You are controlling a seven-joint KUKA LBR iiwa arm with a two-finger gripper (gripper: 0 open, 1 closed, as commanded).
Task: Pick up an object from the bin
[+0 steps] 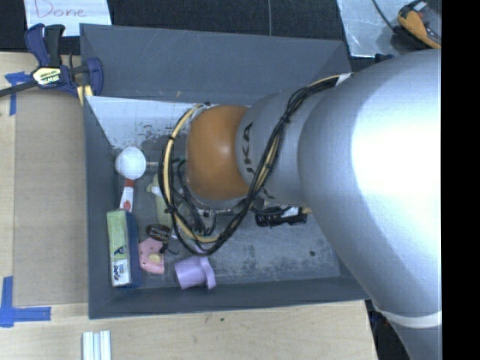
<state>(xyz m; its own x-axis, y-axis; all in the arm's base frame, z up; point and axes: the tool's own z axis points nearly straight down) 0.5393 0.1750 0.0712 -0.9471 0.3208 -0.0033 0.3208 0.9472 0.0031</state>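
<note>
My gripper (pixel 193 213) hangs low in the left half of the bin, its dark body showing under the orange wrist cover and wrapped in yellow and black cables. Just below and left of it lies a small pink toy-like thing (pixel 152 258) with a dark piece (pixel 158 233) at its upper edge. A lilac plastic cup (pixel 195 273) lies on its side near the front wall, below the gripper. A white ball (pixel 130 162) rests to the gripper's upper left, apart from it.
A white tube with a red end (pixel 126 198) and a long green box (pixel 118 247) lie along the left wall. A small black-and-yellow thing (pixel 281 216) sits by the arm at mid-bin. The big silver arm covers the bin's right side.
</note>
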